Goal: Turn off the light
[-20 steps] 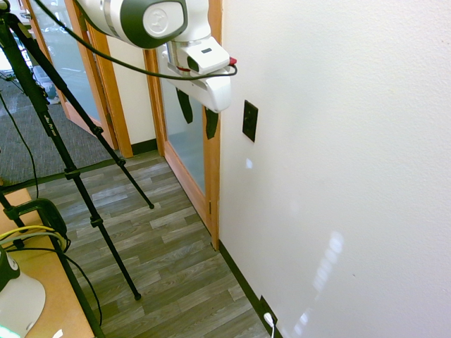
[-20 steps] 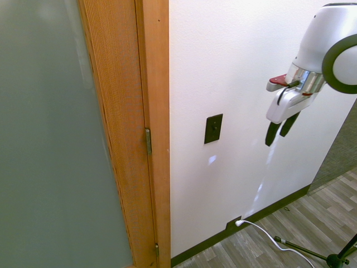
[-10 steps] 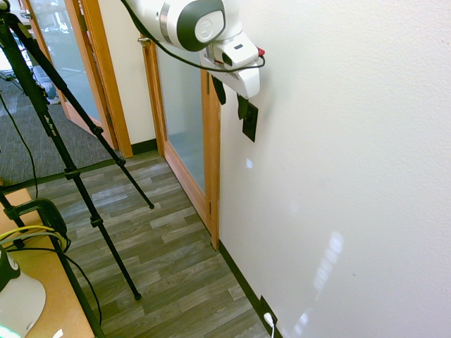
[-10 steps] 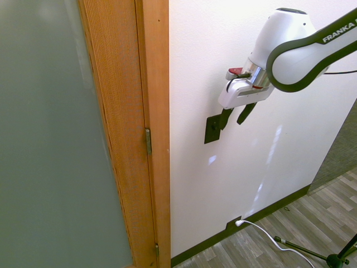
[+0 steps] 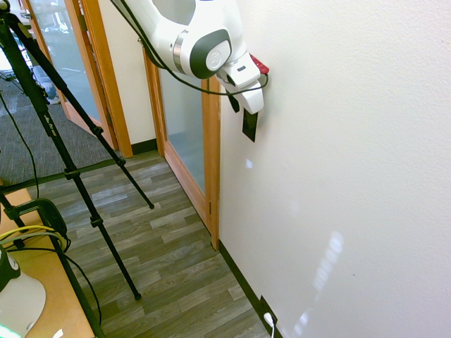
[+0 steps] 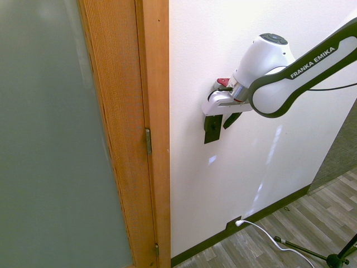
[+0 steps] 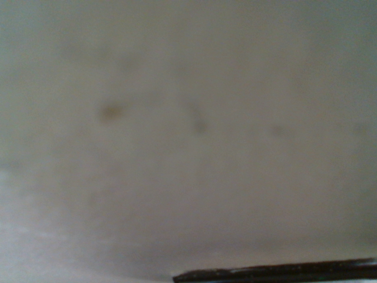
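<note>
Gripper (image 6: pixel 219 125) at switch plate (image 6: pixel 212 135), fingers apart, nothing held.
Black plate on white wall (image 5: pixel 338 176), beside wooden door frame (image 6: pixel 158 111); near finger overlaps it. Pressing in too hard could jam that fingertip; sliding off-line could miss the toggle.

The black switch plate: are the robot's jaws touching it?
Cannot tell. In the second exterior view, one jaw overlaps the plate, but any gap is hidden.
</note>
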Controlling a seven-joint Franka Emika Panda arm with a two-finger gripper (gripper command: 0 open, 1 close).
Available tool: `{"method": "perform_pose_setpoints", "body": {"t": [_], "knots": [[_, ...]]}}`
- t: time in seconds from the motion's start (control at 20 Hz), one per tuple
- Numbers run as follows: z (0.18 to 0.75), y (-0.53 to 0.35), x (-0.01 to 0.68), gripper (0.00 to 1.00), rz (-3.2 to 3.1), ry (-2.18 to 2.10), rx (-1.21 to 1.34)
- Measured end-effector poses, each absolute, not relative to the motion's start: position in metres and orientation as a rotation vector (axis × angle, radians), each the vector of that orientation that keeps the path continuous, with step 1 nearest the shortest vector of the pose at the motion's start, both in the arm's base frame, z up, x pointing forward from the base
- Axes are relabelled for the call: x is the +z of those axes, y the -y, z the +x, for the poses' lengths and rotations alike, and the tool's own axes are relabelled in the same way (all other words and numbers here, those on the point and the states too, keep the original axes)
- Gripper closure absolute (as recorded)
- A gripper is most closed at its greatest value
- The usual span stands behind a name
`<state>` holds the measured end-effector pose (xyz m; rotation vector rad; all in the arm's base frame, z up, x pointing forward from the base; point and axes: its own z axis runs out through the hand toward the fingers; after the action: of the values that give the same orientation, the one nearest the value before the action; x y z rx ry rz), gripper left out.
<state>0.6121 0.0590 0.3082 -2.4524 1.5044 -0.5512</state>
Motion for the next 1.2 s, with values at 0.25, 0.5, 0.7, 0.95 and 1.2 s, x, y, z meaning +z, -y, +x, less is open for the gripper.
{"method": "perform_pose_setpoints", "body": {"t": [0.25, 0.5, 0.7, 0.95, 1.2], "knots": [[0.61, -0.069, 0.308, 1.0, -2.432, -1.556, -0.591], [0.603, -0.063, 0.3, 1.0, -2.403, -1.575, -0.62], [0.6, -0.059, 0.298, 1.0, -2.39, -1.577, -0.661], [0.6, -0.065, 0.301, 1.0, -2.376, -1.586, -0.682], [0.602, -0.069, 0.304, 1.0, -2.372, -1.58, -0.686]]}}
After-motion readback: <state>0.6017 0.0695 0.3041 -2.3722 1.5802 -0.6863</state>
